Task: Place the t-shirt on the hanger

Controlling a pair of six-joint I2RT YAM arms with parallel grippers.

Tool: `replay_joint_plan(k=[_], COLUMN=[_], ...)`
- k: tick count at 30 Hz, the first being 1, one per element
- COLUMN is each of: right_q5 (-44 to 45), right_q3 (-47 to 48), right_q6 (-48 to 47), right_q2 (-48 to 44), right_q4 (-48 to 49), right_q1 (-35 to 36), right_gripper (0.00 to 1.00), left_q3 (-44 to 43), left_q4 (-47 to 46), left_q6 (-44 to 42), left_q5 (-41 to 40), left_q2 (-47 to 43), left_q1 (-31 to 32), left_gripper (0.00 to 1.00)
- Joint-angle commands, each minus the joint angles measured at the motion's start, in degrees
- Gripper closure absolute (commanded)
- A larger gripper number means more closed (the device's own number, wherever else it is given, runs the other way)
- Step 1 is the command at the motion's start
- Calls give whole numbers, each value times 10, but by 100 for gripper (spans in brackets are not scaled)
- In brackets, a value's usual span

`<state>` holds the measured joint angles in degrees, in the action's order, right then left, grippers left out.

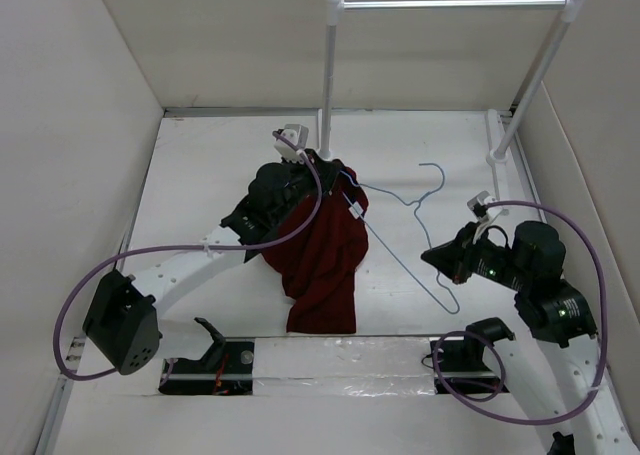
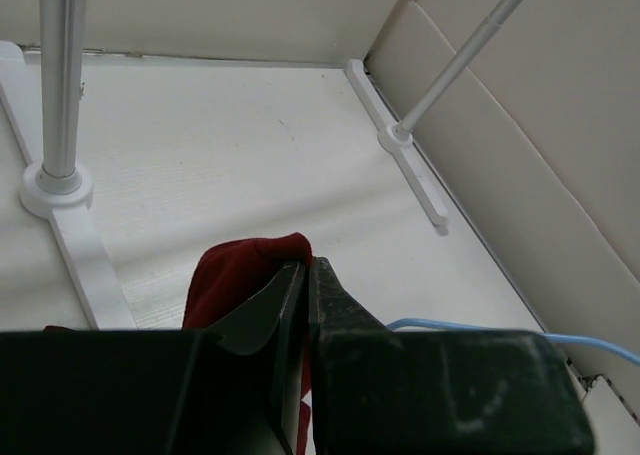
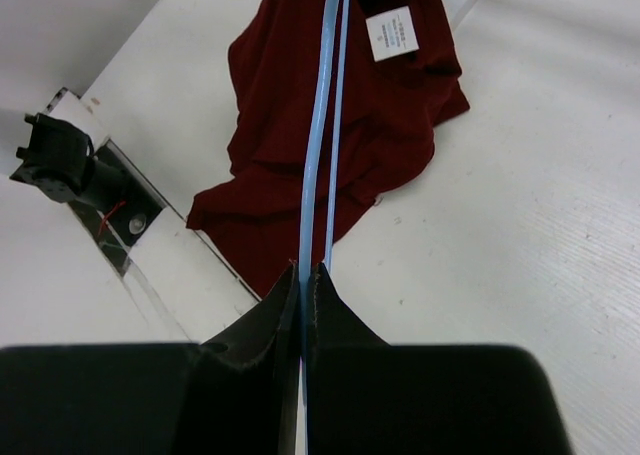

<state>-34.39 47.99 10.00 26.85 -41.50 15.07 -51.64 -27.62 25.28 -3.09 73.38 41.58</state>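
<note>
Student: Orientation of the t-shirt (image 1: 322, 260), please?

Instructor: Its long axis runs from far to near. The bunched upper end is lifted at the left gripper (image 1: 322, 161), and the lower end trails on the tabletop (image 1: 210, 165) towards the near edge. A white tag (image 1: 355, 211) shows on its right side.

Student: And the left gripper's state?

Instructor: Clenched on a fold of the cloth. The left wrist view shows maroon fabric pinched between the closed fingers (image 2: 290, 293).

Student: Where does the hanger (image 1: 405, 260) lie?

Instructor: It lies just right of the t-shirt. Its long wire runs on a diagonal from the garment's upper part down to a corner at near right. The hook (image 1: 432, 178) points towards the far wall and the white rack (image 1: 328, 75). The hanger's left end meets the cloth, but whether it passes inside I cannot tell.

Student: And the right gripper (image 1: 432, 259)?

Instructor: Closed on the hanger near that right corner. In the right wrist view two blue wires run straight from the fingertips (image 3: 285, 300) towards the t-shirt.
</note>
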Motion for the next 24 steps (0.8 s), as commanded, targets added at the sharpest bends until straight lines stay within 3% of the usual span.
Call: replay_joint_plan(k=[1,7,11,20,24], right_q5=[-27,-38,-45,73,163], right_q3=[-2,11,4,15,8], right_q6=[1,-9,-6,68,82], right_q2=[6,11,37,136,202], right_q4=[40,21,47,249,386], right_q1=[4,4,4,57,180], right_gripper=[100,100,100,100,100], left_q3=[-48,-80,-73,-7,-10], left_q4=[-21,-2,-12,-55,-57], left_q6=[-19,-38,-20,27,25], left_q5=[3,-13,50,99,134], left_q2=[-25,-26,-28,-96,-104], left_q1=[1,1,1,1,1], left_gripper=[100,100,100,100,100])
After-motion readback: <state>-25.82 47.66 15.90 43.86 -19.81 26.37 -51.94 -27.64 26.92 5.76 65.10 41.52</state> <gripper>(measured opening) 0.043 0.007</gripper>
